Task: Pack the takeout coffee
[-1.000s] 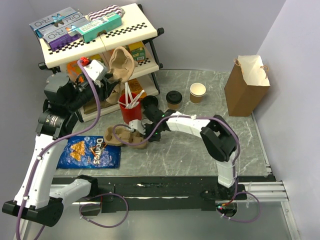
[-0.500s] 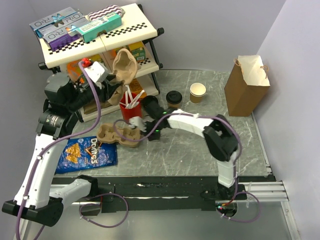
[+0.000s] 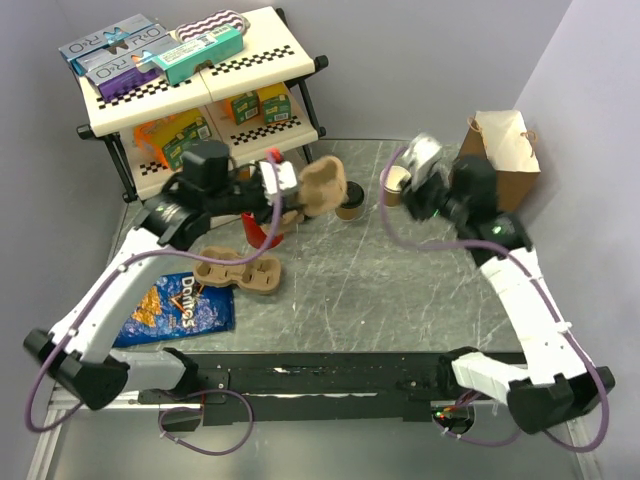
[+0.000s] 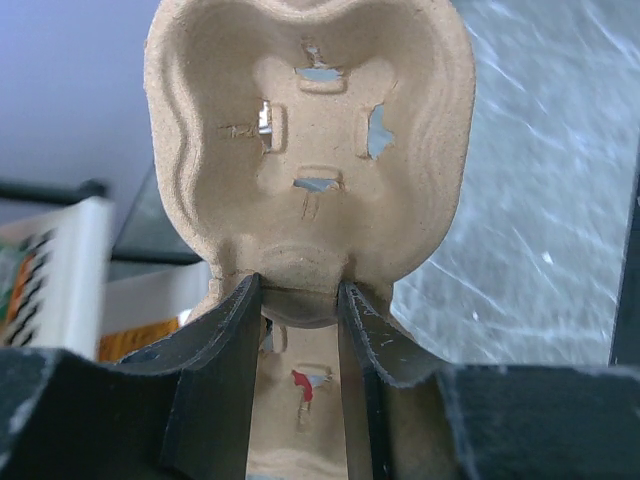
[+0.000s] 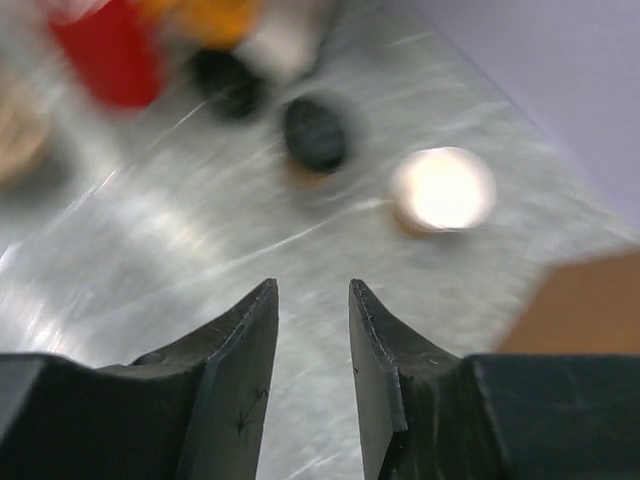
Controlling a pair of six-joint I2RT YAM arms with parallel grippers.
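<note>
Right end effector (image 5: 312,290) swung back, takeout coffee (image 5: 314,133) ahead

Grey marbled desk (image 3: 380,290) is carrying a blue Doritos bag (image 3: 180,305) and a cardboard cup carrier (image 3: 240,272) lying at left. The takeout coffee (image 5: 314,133) and unlidded tan cup (image 5: 443,189) are standing near the back, and a paper bag (image 3: 518,178) is standing at right.

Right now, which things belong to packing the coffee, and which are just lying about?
Job: tan paper cup with black plastic lid; moulded tan pulp cup carrier in the left gripper; probably the brown paper bag.
Lying about: lidless tan paper cup; blue Doritos bag; second, unheld pulp carrier.
</note>
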